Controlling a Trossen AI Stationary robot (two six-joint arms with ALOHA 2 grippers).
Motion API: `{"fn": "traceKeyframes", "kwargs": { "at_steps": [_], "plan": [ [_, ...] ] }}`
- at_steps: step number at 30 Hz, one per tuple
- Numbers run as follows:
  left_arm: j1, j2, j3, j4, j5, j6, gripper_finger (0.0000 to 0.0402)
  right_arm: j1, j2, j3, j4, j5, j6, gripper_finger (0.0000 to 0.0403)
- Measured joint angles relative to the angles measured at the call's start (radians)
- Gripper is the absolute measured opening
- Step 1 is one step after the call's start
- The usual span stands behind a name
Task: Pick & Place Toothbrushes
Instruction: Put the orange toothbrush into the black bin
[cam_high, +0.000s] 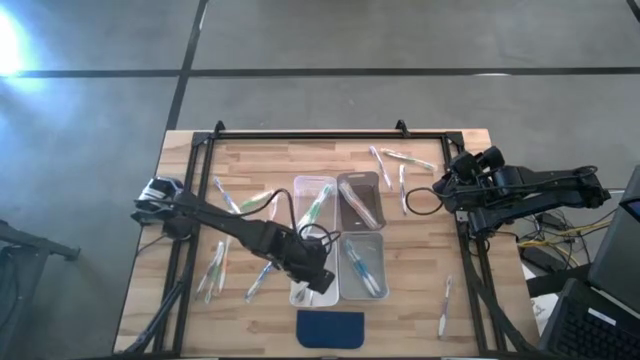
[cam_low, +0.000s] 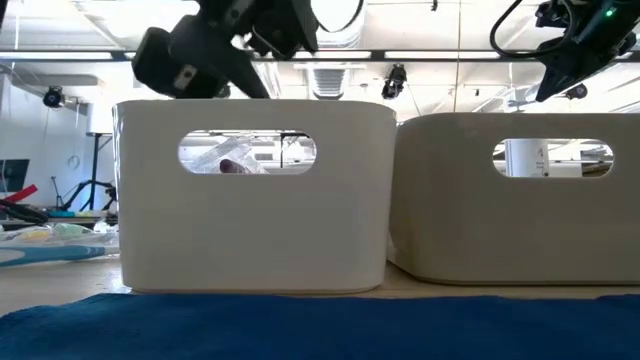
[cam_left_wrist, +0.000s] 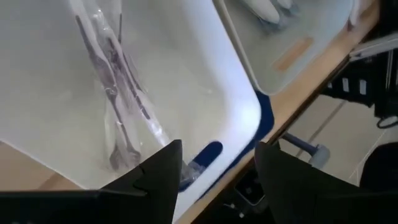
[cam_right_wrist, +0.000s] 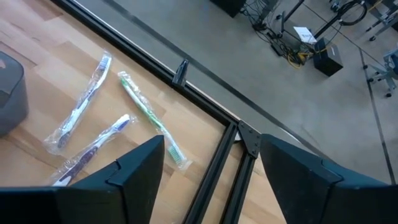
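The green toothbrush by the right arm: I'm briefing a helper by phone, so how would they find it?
Start at the table's far right corner, where the black frame rails meet. Three wrapped toothbrushes lie on the wood there; the green toothbrush lies nearest that corner. Its two neighbours have blue accents.

Left gripper (cam_high: 312, 280) over desk (cam_high: 420, 300) centre-front, arm stretched diagonally, fingers apart, empty. Right gripper (cam_high: 452, 172) raised above desk's far right corner, spread, empty.
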Motion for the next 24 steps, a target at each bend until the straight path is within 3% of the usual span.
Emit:
{"fn": "traceKeyframes", "kwargs": {
  "at_steps": [11,24],
  "plan": [
    [-0.002,0.026,0.002,-0.018,-0.05,-0.099,0.0189,0.0,0.0,0.0,0.0,0.0,0.0,0.0243],
    [0.005,0.038,0.002,-0.081,-0.058,0.003,0.0167,0.0,0.0,0.0,0.0,0.0,0.0,0.0219]
  ]
}}
